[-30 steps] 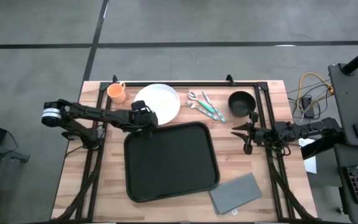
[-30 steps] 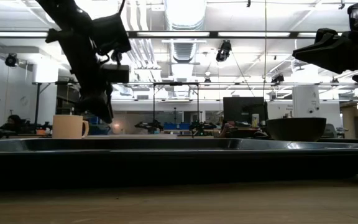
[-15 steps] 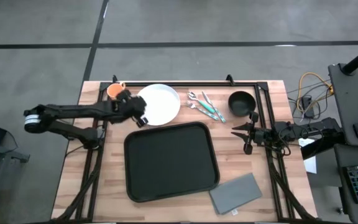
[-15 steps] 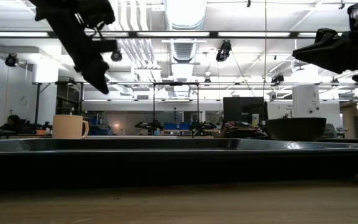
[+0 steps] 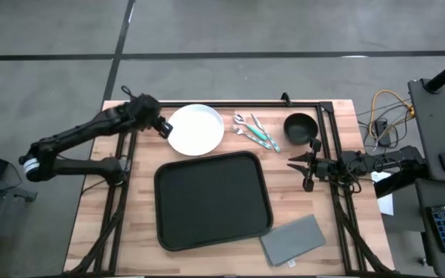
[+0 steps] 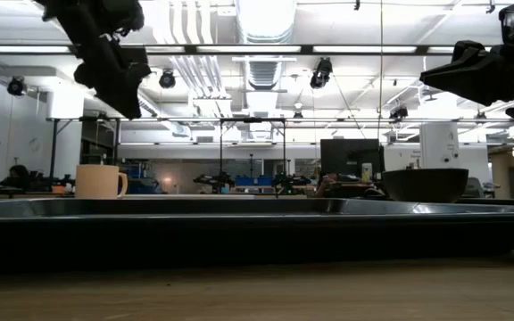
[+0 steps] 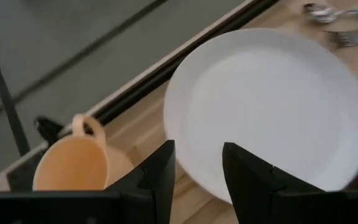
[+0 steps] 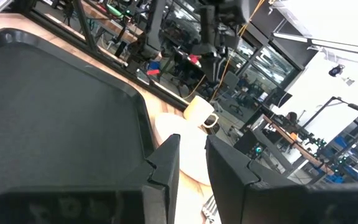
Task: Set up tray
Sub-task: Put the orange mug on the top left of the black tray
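The black tray (image 5: pixel 212 199) lies flat on the wooden table, near its middle. Beyond its far left corner rests a white plate (image 5: pixel 199 127), and an orange cup (image 7: pixel 70 165) stands left of the plate; in the high view my left arm hides the cup. My left gripper (image 5: pixel 163 129) hangs open above the plate's left edge, between cup and plate, slanting down and holding nothing. My right gripper (image 5: pixel 304 171) waits open and level off the tray's right side, near the far right corner, and it too holds nothing.
A black bowl (image 5: pixel 301 126) and several pieces of cutlery (image 5: pixel 255 130) lie at the far right. A grey napkin (image 5: pixel 293 239) lies near the tray's near right corner. A black frame rail (image 5: pixel 230 103) runs along the far edge.
My left gripper has risen from the tray's far left corner and swung toward the table's far left, past the plate's left edge toward the cup, rolling as it went. Its fingers stay open. Tray, plate and cup have not moved.
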`<control>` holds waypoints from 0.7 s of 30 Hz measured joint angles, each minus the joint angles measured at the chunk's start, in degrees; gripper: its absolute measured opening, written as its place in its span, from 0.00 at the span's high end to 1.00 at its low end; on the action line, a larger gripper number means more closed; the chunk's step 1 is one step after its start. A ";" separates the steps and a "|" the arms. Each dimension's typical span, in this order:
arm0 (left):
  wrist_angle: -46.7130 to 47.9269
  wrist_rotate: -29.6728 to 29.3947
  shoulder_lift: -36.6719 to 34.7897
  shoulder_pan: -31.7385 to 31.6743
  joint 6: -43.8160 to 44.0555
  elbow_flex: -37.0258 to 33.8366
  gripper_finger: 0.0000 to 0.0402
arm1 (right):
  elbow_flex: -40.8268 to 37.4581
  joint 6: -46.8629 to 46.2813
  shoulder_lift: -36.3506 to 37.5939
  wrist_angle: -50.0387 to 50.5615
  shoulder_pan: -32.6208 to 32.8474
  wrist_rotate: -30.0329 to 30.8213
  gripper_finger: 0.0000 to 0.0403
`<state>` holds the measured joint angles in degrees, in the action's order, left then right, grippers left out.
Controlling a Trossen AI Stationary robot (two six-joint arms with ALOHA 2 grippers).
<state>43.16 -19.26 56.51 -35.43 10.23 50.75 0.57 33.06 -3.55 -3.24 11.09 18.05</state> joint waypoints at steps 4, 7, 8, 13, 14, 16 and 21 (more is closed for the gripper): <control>3.83 1.09 3.54 -7.24 -0.02 1.82 0.71 | -0.02 0.00 0.02 0.02 0.00 0.01 0.83; 5.36 1.26 6.66 -11.95 -0.80 2.93 0.71 | 0.01 0.00 0.02 0.00 0.00 0.00 0.83; 5.31 1.94 7.72 -13.18 -1.15 3.06 0.71 | 0.01 0.00 0.02 0.00 0.00 0.00 0.83; 5.29 7.12 13.06 -17.47 -2.83 3.26 0.71 | -0.01 0.00 0.01 0.01 -0.02 0.01 0.83; 5.34 7.25 14.14 -17.96 -3.16 3.38 0.71 | -0.01 0.00 0.02 -0.01 0.00 0.01 0.83; 5.31 7.29 15.98 -18.56 -4.65 3.60 0.71 | 0.00 -0.01 0.01 0.01 -0.01 0.01 0.83; 3.72 7.24 17.50 -19.10 -5.64 3.71 0.71 | 0.00 0.00 0.02 0.01 0.00 0.01 0.83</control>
<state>46.88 -12.02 74.01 -54.53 4.59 54.46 0.57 33.06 -3.53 -3.23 11.09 18.06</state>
